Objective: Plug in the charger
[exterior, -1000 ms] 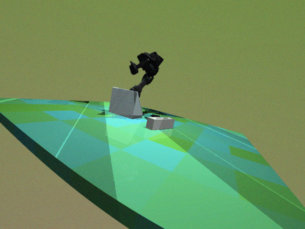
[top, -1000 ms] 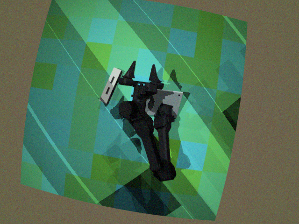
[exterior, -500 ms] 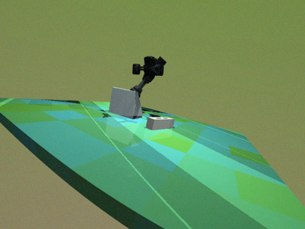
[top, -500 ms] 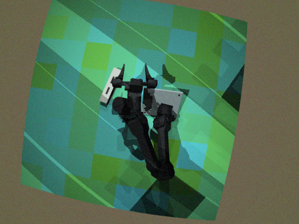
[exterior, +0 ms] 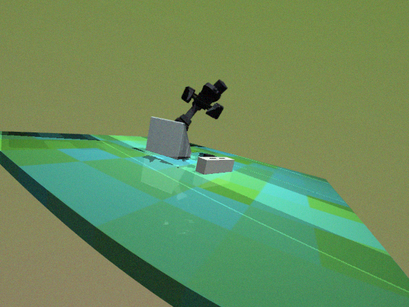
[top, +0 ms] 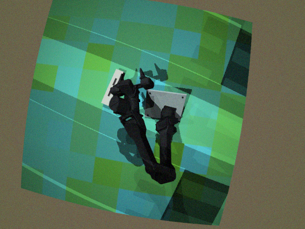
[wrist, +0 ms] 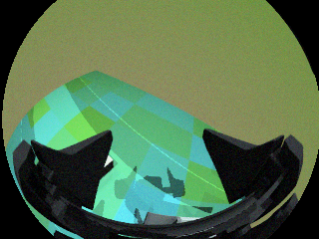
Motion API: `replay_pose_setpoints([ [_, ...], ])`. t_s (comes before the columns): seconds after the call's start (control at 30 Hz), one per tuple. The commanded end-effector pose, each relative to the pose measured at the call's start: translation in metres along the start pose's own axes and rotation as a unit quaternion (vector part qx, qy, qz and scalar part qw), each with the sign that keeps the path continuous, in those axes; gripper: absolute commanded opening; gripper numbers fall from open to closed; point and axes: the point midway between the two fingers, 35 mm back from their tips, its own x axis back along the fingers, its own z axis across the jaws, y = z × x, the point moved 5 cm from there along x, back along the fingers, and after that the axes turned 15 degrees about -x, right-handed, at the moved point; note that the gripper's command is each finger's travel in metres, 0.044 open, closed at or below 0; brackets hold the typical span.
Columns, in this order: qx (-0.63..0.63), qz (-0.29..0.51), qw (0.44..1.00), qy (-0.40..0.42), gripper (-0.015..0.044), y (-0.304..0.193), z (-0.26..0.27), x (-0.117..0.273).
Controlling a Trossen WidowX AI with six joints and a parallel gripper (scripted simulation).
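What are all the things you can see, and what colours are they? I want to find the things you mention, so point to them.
Power strip (top: pixel 111 84) (exterior: pixel 216 165) (wrist: pixel 109 160): one, white, on the tabletop near the grey block, partly hidden by the arm from above.
Wedge-shaped block (top: pixel 169 99) (exterior: pixel 165 137) (wrist: pixel 159 218): one, grey, by the arm's lower end.
Patterned tabletop (top: pixel 61 128) (exterior: pixel 125 251) (wrist: pixel 135 117): one, green and blue, under everything.
Charger: none that I can see.
Robot arm (top: pixel 137 131) (exterior: pixel 193 112): one, black, reaching up and over.
Jaws: one pair, black, at the arm's end, wide open with nothing between them.
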Motion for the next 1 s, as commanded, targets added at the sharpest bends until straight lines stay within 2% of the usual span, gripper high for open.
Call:
replay_pose_setpoints([
  [0.0,0.055,0.027,0.998,0.015,0.0440,-0.005,0.009,0.001],
  [0.47,0.261,0.135,0.953,0.077,0.0440,-0.039,0.031,0.002],
  [0.97,0.444,0.228,0.850,0.171,0.0440,-0.074,0.049,0.013],
])
